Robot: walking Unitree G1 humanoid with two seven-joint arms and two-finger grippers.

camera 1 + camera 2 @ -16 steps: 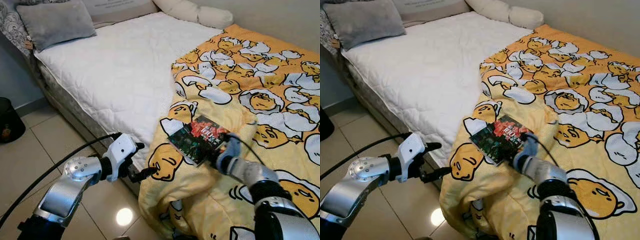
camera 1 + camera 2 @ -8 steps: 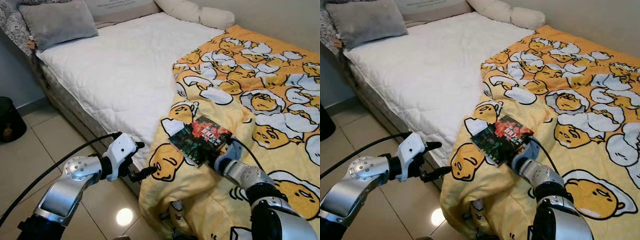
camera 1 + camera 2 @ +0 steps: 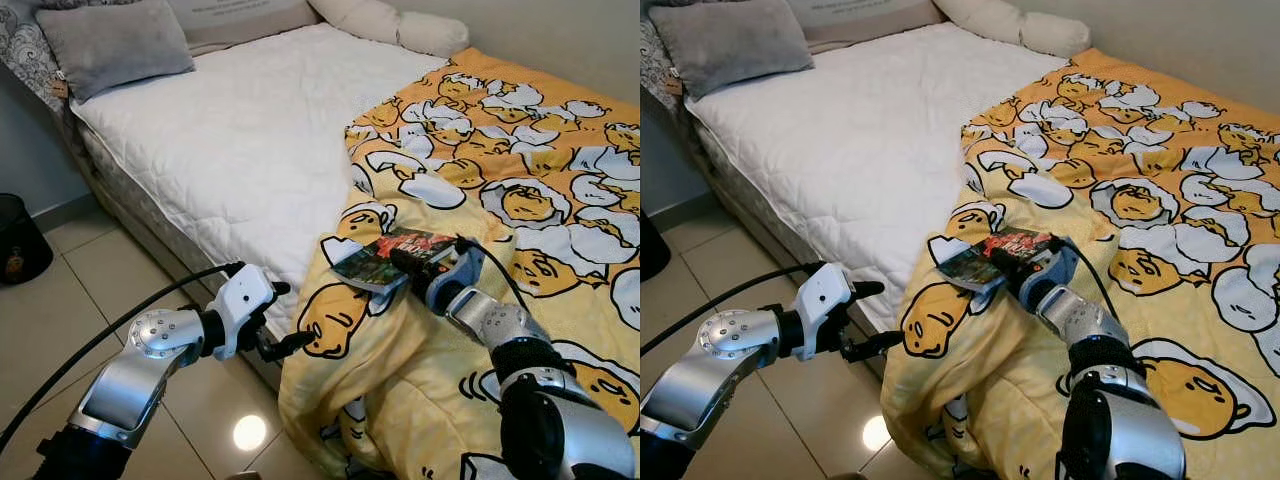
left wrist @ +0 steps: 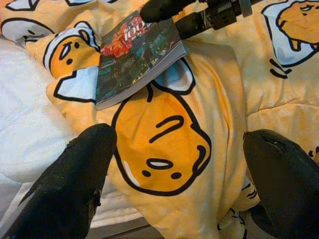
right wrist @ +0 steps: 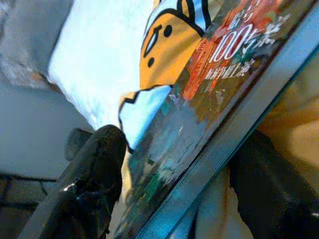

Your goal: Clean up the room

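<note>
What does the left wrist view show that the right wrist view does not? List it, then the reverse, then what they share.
Left wrist view, not the right: the whole book lying on the blanket, the right gripper open around its far edge, and the open left gripper short of it.
Right wrist view, not the left: the cover's lettering close up, and a grey pillow beyond.
Shared: book, yellow blanket, white mattress.

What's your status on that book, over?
Right gripper open around the book, one edge lifted off the yellow blanket. Left gripper open, hovering beside the bed edge. Nothing in the way.
</note>
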